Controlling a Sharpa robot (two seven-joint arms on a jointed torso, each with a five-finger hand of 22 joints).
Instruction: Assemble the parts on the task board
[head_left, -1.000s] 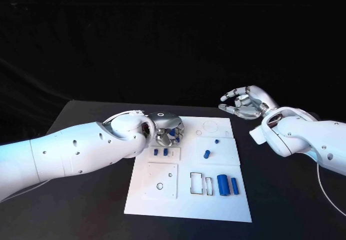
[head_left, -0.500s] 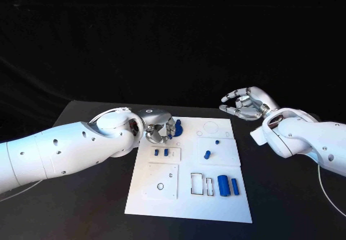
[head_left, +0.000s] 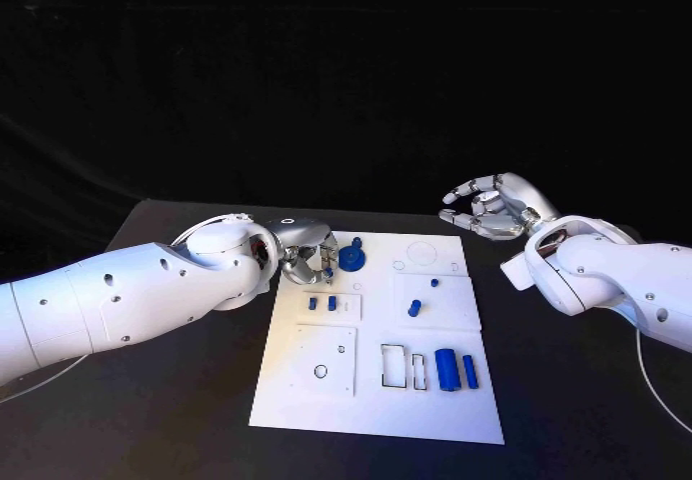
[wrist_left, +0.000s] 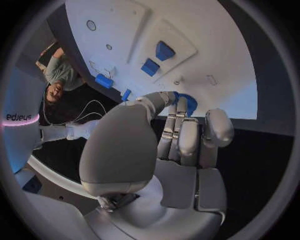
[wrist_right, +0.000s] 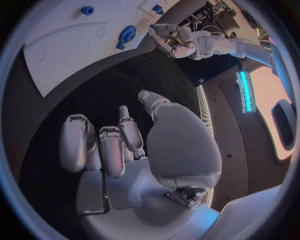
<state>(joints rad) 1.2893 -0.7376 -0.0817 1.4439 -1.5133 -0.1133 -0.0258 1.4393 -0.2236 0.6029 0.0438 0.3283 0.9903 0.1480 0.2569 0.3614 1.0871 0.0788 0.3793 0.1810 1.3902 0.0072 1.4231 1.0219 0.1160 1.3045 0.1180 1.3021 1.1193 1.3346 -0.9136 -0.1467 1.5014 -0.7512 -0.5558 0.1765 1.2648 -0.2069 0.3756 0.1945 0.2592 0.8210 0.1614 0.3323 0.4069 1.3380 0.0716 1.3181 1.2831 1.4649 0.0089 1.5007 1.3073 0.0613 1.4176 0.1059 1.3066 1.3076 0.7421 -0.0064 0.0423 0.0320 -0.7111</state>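
The white task board (head_left: 378, 410) lies in the middle of the black table. My left hand (head_left: 307, 254) hovers over the board's far left corner beside a round blue part (head_left: 352, 260) that sits on the board; the left wrist view shows that part (wrist_left: 188, 103) behind the fingers (wrist_left: 180, 131). My right hand (head_left: 490, 207) floats above the table beyond the board's far right corner, fingers apart, holding nothing. Two small blue pieces (head_left: 322, 302) sit on the board just below the left hand. The right wrist view shows the round blue part (wrist_right: 127, 34) and my left hand (wrist_right: 172, 43).
Two small blue pieces (head_left: 414, 308) stand on the middle right panel. Two blue cylinders (head_left: 456, 371) lie near the board's right edge beside empty rectangular slots (head_left: 392, 366). A panel with round holes (head_left: 323, 360) takes the near left. Bare table surrounds the board.
My left hand drew slightly left, away from the round blue part near the board's far left corner. The right hand barely moved.
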